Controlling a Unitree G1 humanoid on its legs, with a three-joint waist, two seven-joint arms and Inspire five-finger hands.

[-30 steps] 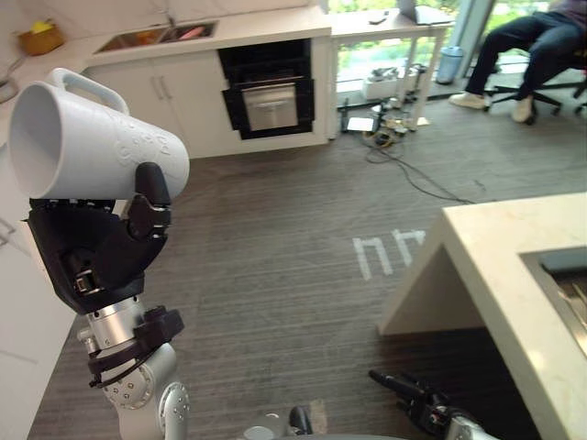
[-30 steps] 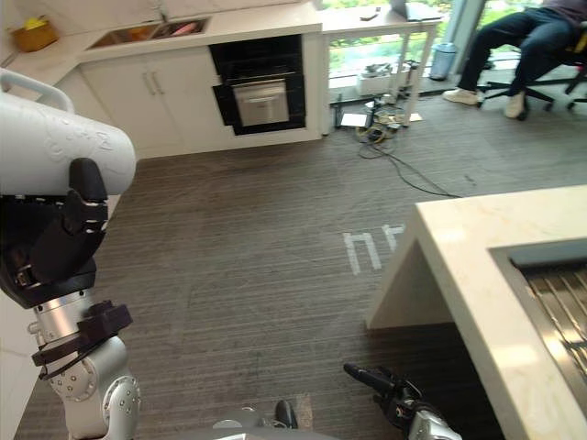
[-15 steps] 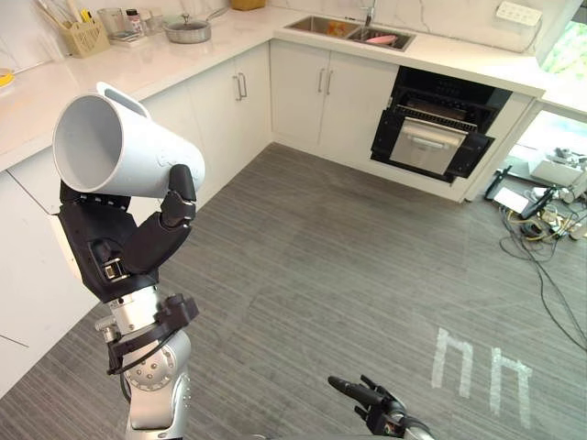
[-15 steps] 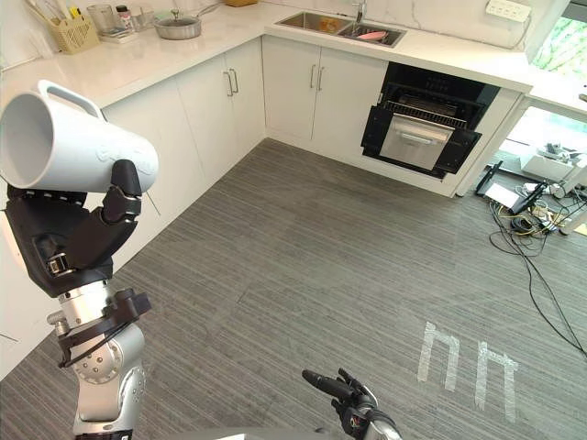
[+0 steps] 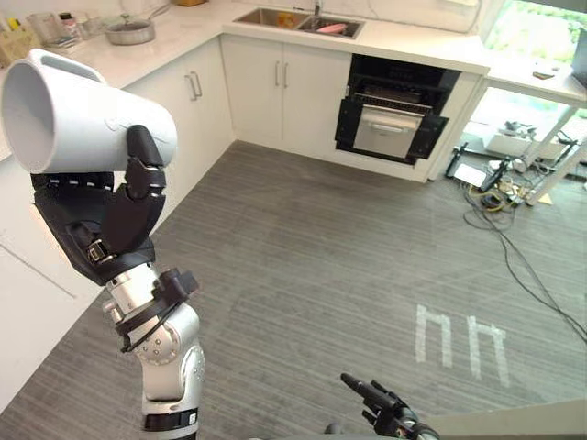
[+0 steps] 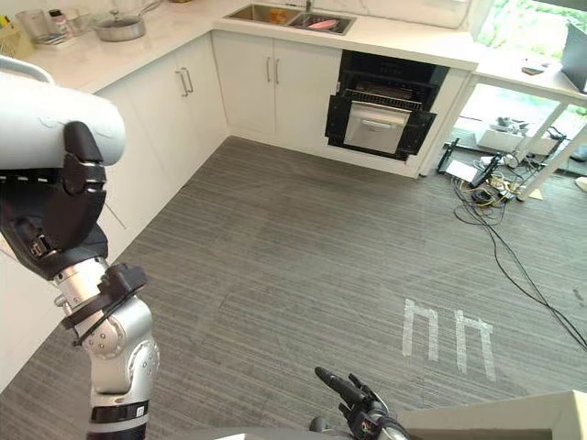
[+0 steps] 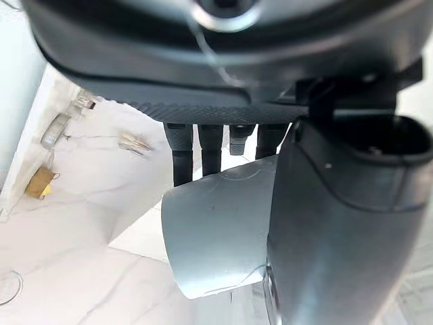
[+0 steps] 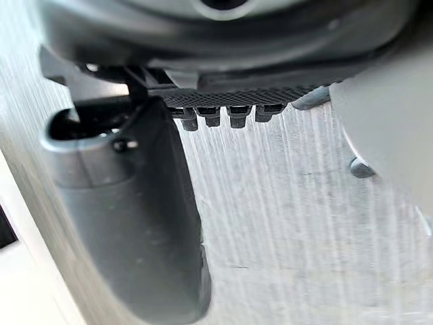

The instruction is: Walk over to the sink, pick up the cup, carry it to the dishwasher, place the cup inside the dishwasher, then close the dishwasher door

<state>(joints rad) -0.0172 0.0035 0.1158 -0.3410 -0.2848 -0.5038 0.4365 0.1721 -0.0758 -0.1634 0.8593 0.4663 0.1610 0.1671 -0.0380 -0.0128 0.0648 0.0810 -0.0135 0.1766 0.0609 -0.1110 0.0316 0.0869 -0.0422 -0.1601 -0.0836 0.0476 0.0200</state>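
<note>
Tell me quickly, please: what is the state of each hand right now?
The left hand is closed round the white cup.
The right hand is open, with straight fingers, and holds nothing.

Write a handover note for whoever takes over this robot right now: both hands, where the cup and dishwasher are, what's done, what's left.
Left hand: shut on the white cup, held raised and on its side.
Right hand: open, low, holding nothing.
Dishwasher: open, well ahead, beside the sink.
Done: cup picked up.
Left: walk to the dishwasher, place the cup inside, close the door.
</note>
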